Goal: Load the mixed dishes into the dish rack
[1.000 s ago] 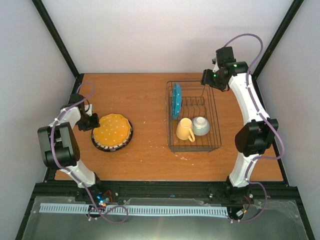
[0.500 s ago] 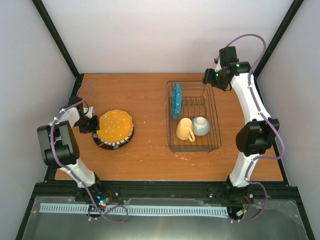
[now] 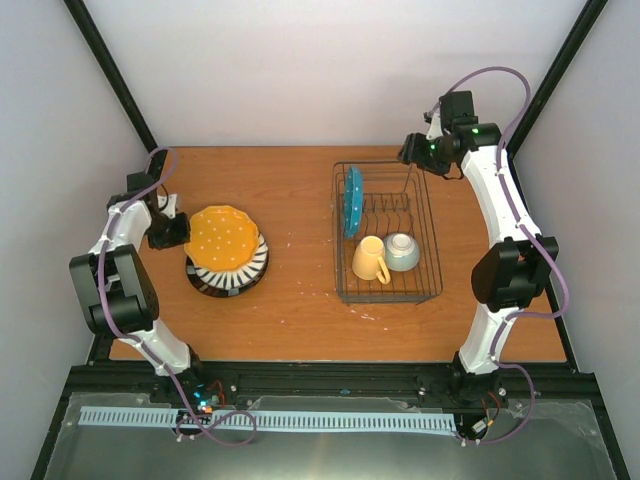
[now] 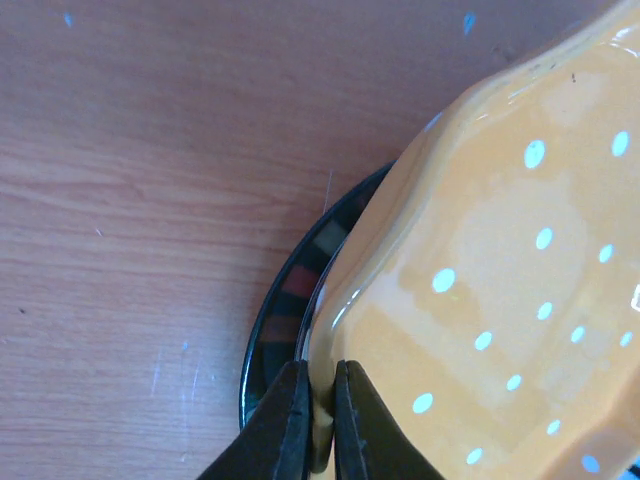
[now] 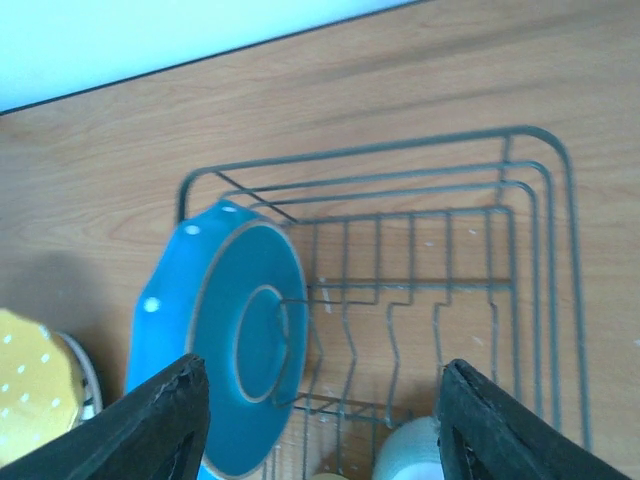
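My left gripper [image 3: 178, 231] is shut on the left rim of the orange dotted plate [image 3: 222, 237] and tilts it up off the striped plate [image 3: 238, 275] beneath. In the left wrist view my fingers [image 4: 291, 420] pinch the orange plate's [image 4: 480, 260] edge over a dark-rimmed plate [image 4: 285, 300]. The dish rack [image 3: 386, 232] holds the teal plate [image 3: 352, 200] upright, the yellow mug [image 3: 369, 259] and the pale green bowl [image 3: 402, 251]. My right gripper [image 3: 412, 152] is open and empty above the rack's far end, looking down on the teal plate [image 5: 235, 340] and rack [image 5: 450, 250].
The wooden table [image 3: 290, 180] has black frame posts at its back corners and white walls around it. The arm bases stand at the near edge.
My left gripper has risen, lifting the orange plate's edge and uncovering more of the striped plate. My right gripper shifted slightly over the rack.
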`<state>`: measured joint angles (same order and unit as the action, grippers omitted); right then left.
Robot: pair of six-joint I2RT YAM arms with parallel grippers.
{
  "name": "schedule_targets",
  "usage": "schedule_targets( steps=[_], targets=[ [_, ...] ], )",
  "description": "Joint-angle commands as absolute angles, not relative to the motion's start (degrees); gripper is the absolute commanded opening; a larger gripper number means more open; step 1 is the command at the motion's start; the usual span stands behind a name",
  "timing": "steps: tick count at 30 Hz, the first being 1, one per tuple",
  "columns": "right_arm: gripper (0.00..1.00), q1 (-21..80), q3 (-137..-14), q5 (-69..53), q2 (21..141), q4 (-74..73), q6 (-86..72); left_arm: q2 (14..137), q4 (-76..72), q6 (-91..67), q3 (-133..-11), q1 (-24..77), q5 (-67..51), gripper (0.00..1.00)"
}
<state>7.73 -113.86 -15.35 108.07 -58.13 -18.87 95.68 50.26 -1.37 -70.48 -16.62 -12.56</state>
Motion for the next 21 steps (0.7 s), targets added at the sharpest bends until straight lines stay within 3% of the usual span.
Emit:
schedule_targets(
  steps=[1,12,21],
  targets=[
    [0.62,8.3,-113.4,-24.2,108.5,-51.4,-16.0,92.3,47.4,-3.1,-74.8,-16.8,-16.9,0.01],
    [0.65,16.6,-118.7,-60.9,116.7,-38.7,-13.7,88.9,39.7,-4.9,-70.7,-16.8,-30.2,0.01],
    [0.73,22.5,-119.4,-65.0,121.6,-38.8,-13.7,84.7,34.2,-11.3,-72.4,-16.5,-42.6,0.01]
  ],
)
